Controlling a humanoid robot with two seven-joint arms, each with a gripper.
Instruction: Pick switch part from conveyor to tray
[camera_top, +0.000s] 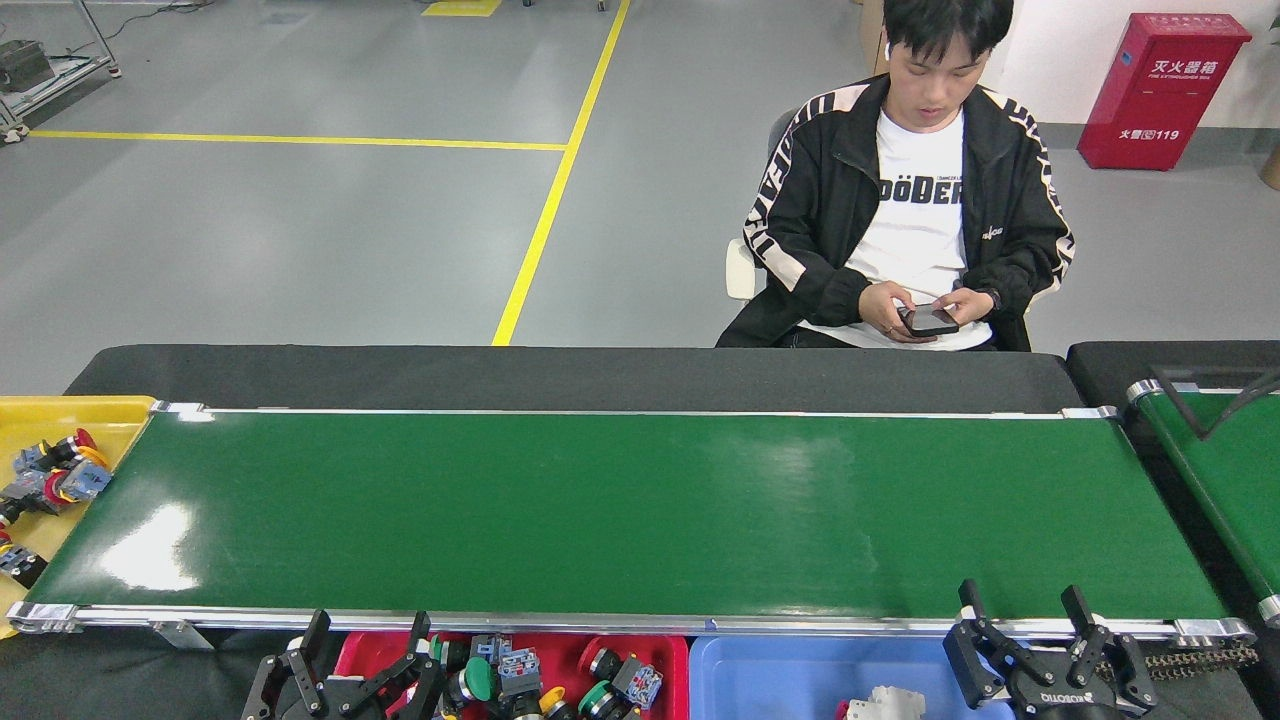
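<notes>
The dark-green conveyor (620, 510) runs across the head view with nothing on its belt. Several switch parts (50, 480) with red and yellow caps lie in the yellow tray (60, 412) at the belt's left end. More switch parts (560, 685) fill the red tray (675, 648) below the belt's near rail. My left gripper (365, 630) stands open over the red tray's left end, holding nothing. My right gripper (1020, 605) stands open at the near rail on the right, also holding nothing.
A blue bin (790, 670) with a white part (880, 705) sits between my grippers. A second green belt (1215, 470) shows partly at the right. A person (910, 200) sits behind the conveyor looking at a phone (930, 321). A red cabinet (1160, 90) stands far right.
</notes>
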